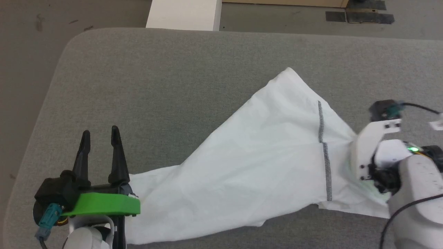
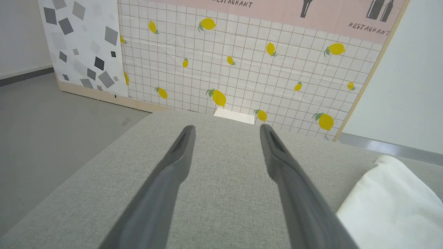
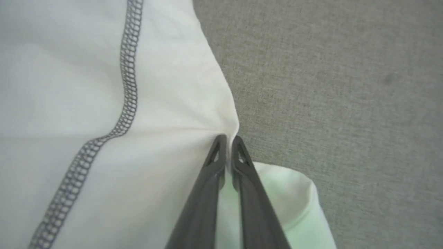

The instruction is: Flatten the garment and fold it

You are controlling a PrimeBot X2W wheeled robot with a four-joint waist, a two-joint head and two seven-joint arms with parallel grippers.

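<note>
Fingers of my right gripper (image 3: 227, 139) are pinching the thin white zigzag-seamed garment (image 1: 259, 155), left gripper (image 1: 100, 131) gaping empty; I'm favouring fast outward pulling.

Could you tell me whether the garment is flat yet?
Not flat: the garment lies bunched and tapering, its edge pinched in the shut right tool.

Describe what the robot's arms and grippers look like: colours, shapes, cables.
Left gripper: two long, dark, tapering fingers on a black base with a bright green bracket and a teal connector. Right gripper: the same dark grey fingers with triangular cut-outs near the tips; behind them a white bracket, black cable, green light and pale grey forearm.
</note>
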